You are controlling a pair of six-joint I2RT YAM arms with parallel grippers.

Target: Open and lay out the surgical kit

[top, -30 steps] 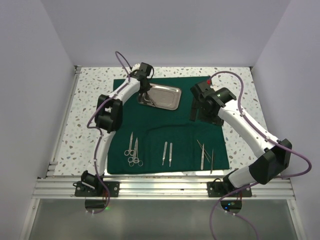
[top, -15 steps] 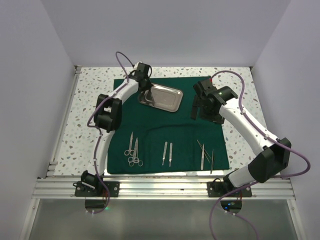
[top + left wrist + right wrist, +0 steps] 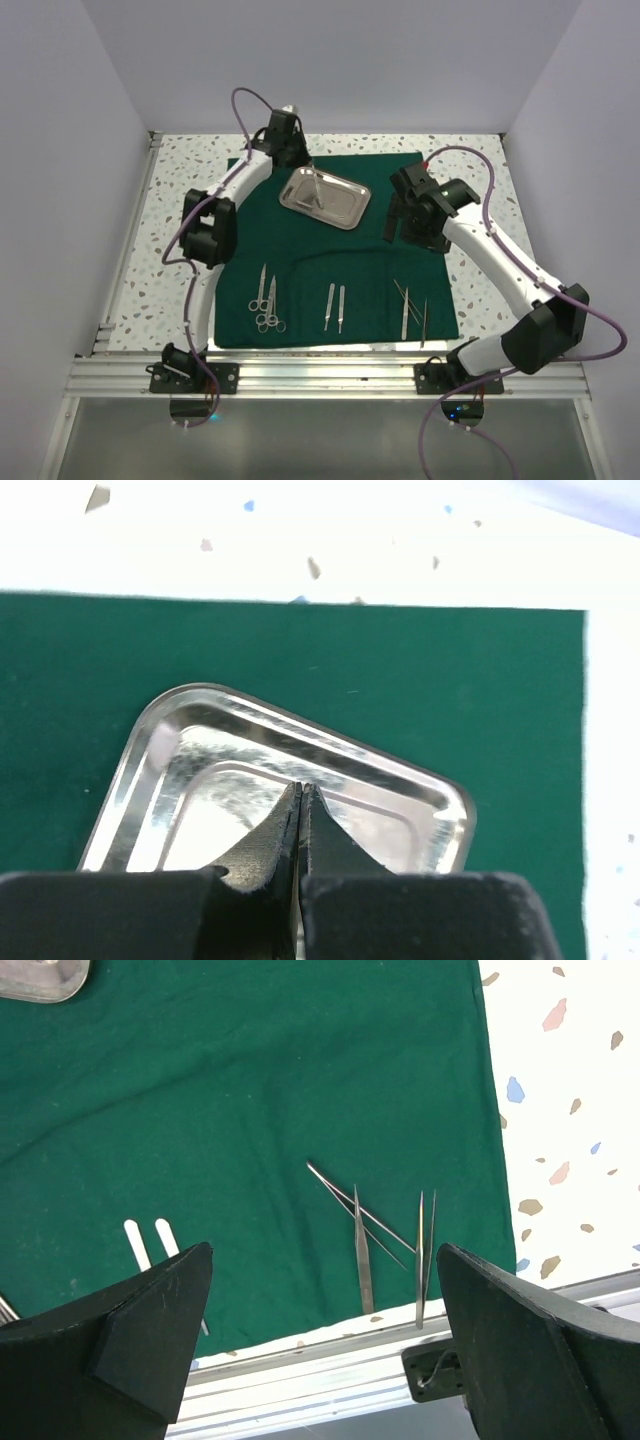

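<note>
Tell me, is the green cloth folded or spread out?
Spread out: the green cloth lies open under the steel tray and the instruments.

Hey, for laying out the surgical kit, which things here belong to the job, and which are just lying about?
Job: green cloth, steel tray, scissors, tweezers, left tool shut over the tray, right tool open.
Lying about: purple cables, aluminium rail, speckled table.
</note>
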